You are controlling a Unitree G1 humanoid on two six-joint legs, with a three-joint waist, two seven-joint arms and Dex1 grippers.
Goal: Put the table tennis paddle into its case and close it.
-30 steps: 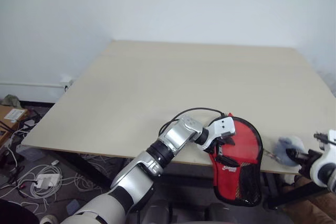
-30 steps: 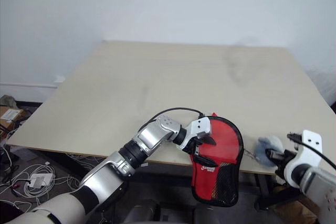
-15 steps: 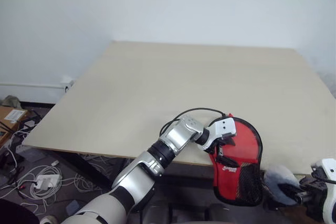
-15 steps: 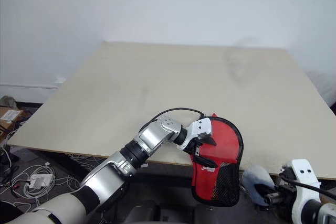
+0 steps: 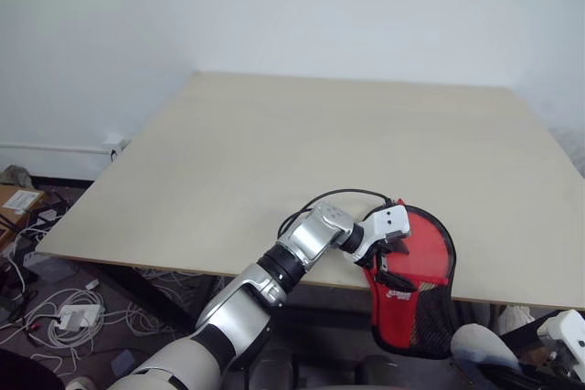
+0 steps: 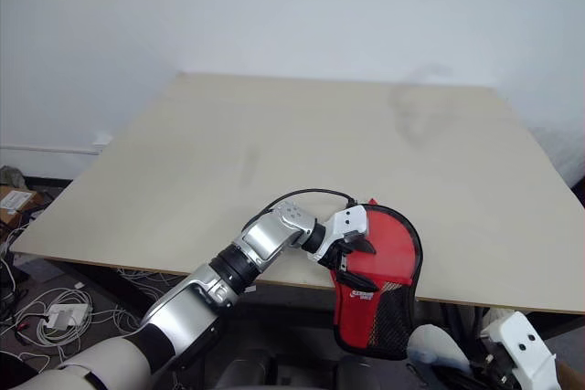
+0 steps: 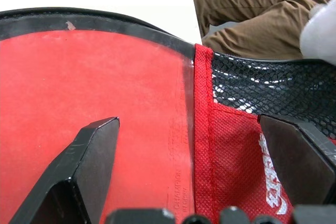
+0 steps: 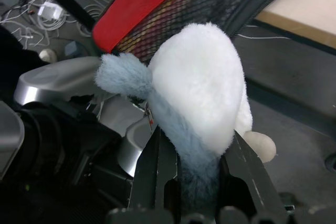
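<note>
Since the earlier frames, the right gripper [image 8: 194,182] has pulled back from the table's near right edge toward the robot, carrying a fluffy white and grey-blue plush toy [image 8: 197,98] with it. Its two black fingers [image 8: 157,166] are pinched on the toy's grey-blue base. In the head views the toy [image 5: 480,346] sits low at the right, just beside the lower end of the case [image 5: 416,285].

The left gripper [image 5: 391,258] has kept its place at the table's [image 5: 347,143] near edge. It stands open at the case's red upper part; in the left wrist view one finger [image 7: 86,169] lies over the red face and the other [image 7: 296,161] over the logo strip beside the mesh, the fingers spread across the fabric. The case hangs past the table edge, round end up, mesh panel down. Whether the paddle is inside cannot be told. A person's brown trouser legs [image 7: 252,9] show beyond the case.
</note>
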